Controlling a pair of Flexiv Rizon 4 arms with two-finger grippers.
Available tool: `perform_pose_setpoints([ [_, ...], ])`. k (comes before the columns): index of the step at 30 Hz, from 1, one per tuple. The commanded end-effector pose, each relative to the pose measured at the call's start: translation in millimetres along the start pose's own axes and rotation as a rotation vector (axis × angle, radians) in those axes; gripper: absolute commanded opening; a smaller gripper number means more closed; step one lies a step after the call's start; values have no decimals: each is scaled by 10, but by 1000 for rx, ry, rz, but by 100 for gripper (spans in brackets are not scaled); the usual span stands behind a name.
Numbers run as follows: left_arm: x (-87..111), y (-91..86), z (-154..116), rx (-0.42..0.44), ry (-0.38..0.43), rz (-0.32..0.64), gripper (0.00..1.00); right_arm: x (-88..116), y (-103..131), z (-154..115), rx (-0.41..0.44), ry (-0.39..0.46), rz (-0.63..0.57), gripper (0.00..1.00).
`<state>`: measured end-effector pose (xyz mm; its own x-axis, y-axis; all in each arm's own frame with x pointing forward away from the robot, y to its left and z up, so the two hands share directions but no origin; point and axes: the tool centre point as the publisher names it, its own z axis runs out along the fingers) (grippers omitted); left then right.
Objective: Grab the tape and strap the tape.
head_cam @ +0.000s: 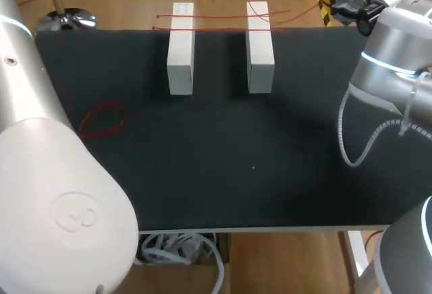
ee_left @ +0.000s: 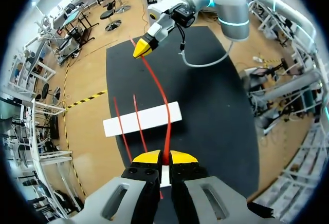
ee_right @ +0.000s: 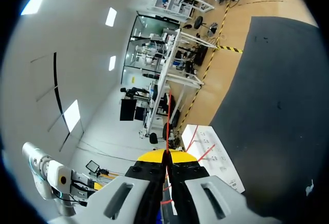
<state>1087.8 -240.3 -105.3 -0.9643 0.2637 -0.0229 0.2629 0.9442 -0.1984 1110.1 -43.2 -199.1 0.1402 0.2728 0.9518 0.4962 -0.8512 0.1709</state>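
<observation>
In the left wrist view my left gripper (ee_left: 164, 157) is shut on a red tape (ee_left: 157, 88). The strand runs in a slack curve over a white block (ee_left: 143, 119) to my right gripper (ee_left: 144, 47), which pinches its far end. Two more red strands (ee_left: 138, 121) lie across that block. In the right wrist view the right gripper (ee_right: 167, 155) is shut on the thin red tape (ee_right: 168, 116), with a white block (ee_right: 216, 157) beside it. From the head view, two white blocks (head_cam: 180, 51) (head_cam: 260, 48) stand side by side with red strands (head_cam: 216, 16) across their far ends. Only the right gripper shows there.
A loose red loop of tape (head_cam: 102, 120) lies on the black table (head_cam: 256, 166) at the left. My left arm's bulk (head_cam: 61, 199) covers the near left corner. My right arm (head_cam: 391, 58) stands over the right edge with a white cable hanging from it.
</observation>
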Motion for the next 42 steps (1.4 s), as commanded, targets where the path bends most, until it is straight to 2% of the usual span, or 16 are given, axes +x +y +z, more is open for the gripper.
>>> perform_pose_setpoints([
  [1,-170,-113,33,-84,99,-32,0,9,2,-7,1,-5,-1,0],
  [8,-191,-190,237,-80,126,-94,0,9,2,-7,1,-5,-1,0],
  [11,-218,-258,241,-120,122,-116,0,9,2,-7,1,-5,-1,0],
  [14,-252,-356,213,-195,127,-137,0,9,2,-7,1,-5,-1,0],
  [19,-291,-505,210,-211,122,-144,0,9,2,-7,1,-5,-1,0],
  [23,-312,-545,245,-217,130,-152,0,9,2,-7,1,-5,-1,0],
  [25,-324,-573,233,-237,94,-132,0,9,2,-7,1,-5,-1,0],
  [36,-324,-573,233,-237,94,-132,0,9,2,-7,1,-5,-1,0],
  [42,-347,-652,309,-178,49,-178,0,9,2,-7,1,-5,-1,0],
])
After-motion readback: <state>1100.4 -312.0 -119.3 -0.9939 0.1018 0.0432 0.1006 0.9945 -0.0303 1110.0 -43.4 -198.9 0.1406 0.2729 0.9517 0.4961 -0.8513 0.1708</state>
